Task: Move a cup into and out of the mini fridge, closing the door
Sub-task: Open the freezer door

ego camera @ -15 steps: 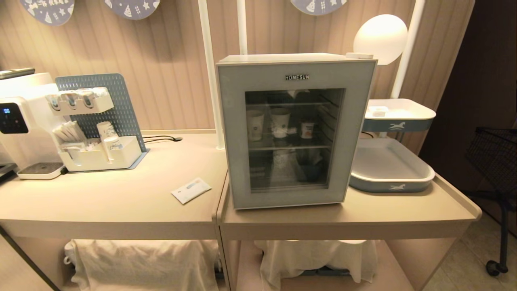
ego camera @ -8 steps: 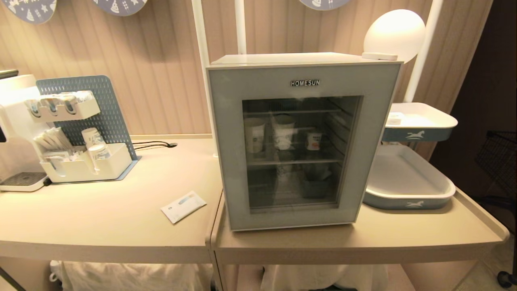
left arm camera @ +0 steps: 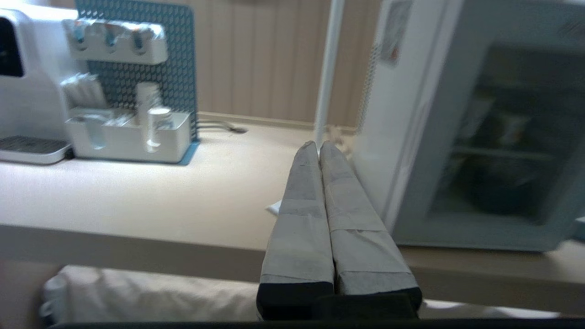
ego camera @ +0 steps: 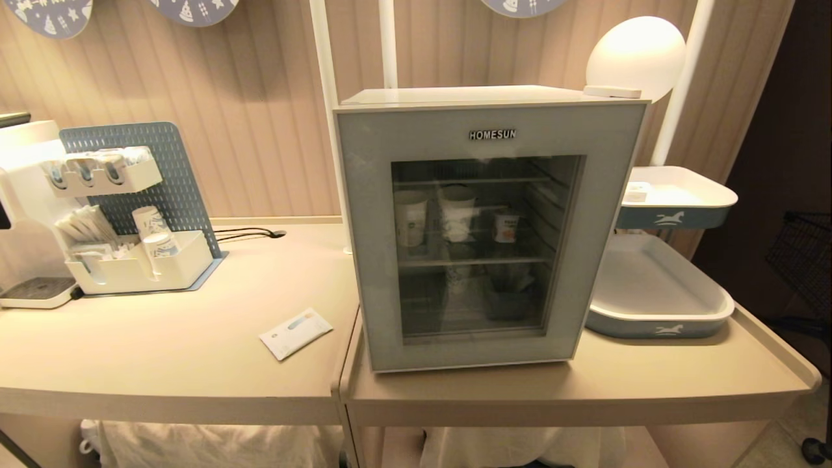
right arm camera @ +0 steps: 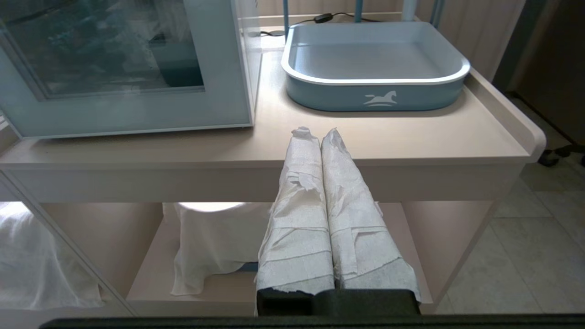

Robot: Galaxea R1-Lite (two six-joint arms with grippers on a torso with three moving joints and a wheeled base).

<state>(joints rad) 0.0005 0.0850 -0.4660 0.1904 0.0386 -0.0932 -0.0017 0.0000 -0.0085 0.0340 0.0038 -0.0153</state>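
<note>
Neither arm shows from the head camera. Behind the dark glass of the door (ego camera: 487, 234) the cups are dim, their lettering too small to read, and the lower shelf holds murky shapes I cannot identify. In the left wrist view the fridge (left arm camera: 480, 137) is blurred and its interior is only a dark smear, cut off at the frame's edge. The coffee machine (ego camera: 19, 214) is clipped by the head view's left edge. The cloths under the tables (ego camera: 214, 445) hide whatever they cover. The small item in the upper tray (ego camera: 676, 195) is too small to identify.
</note>
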